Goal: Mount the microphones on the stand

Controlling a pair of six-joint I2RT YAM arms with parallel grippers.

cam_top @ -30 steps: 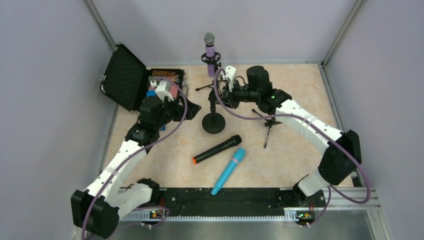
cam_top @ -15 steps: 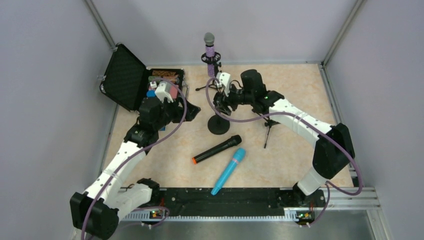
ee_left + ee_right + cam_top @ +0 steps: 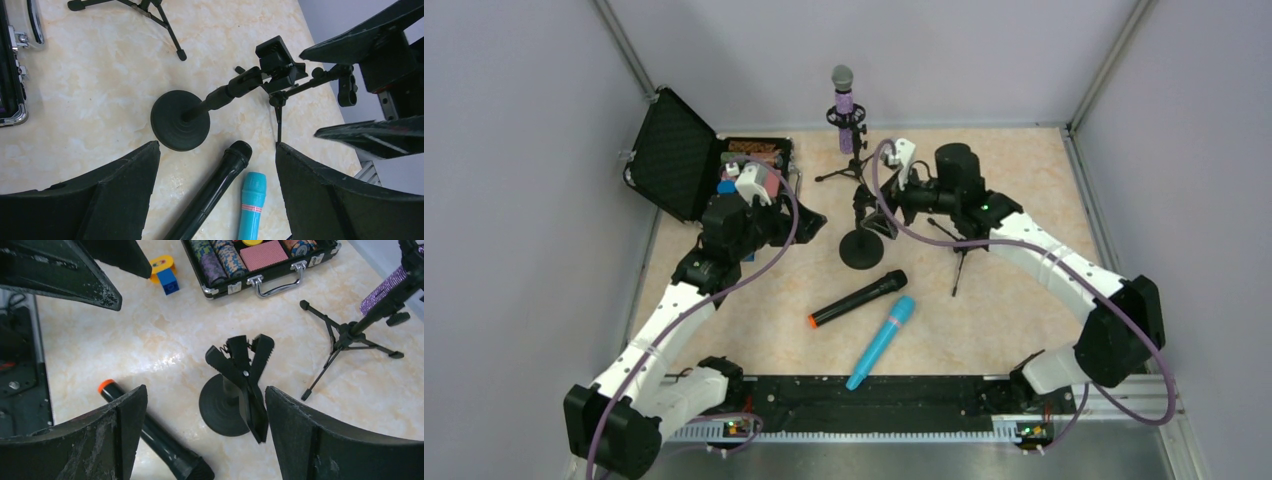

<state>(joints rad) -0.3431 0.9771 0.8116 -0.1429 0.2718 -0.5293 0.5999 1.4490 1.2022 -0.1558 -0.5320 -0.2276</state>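
A glittery purple microphone (image 3: 843,103) stands clipped in a tripod stand (image 3: 852,165) at the back. The black microphone with an orange end (image 3: 859,298) and the light blue microphone (image 3: 882,341) lie side by side on the table. A round-base stand (image 3: 861,249) carries an empty spring clip (image 3: 243,371). My right gripper (image 3: 876,216) hangs open just above and beside that clip, holding nothing. To the left of the stand my left gripper (image 3: 810,222) is open too, and the black microphone (image 3: 215,187) and blue microphone (image 3: 251,205) show between its fingers far below.
An open black case (image 3: 686,160) of poker chips and cards sits at the back left, with a blue and yellow block (image 3: 167,274) beside it. A small empty tripod (image 3: 964,252) stands right of the round base. Frame walls close in the table.
My right gripper went from shut at the round-base stand's top to open and drew back to the right. The stand's base shifted slightly right. The left arm stayed put.
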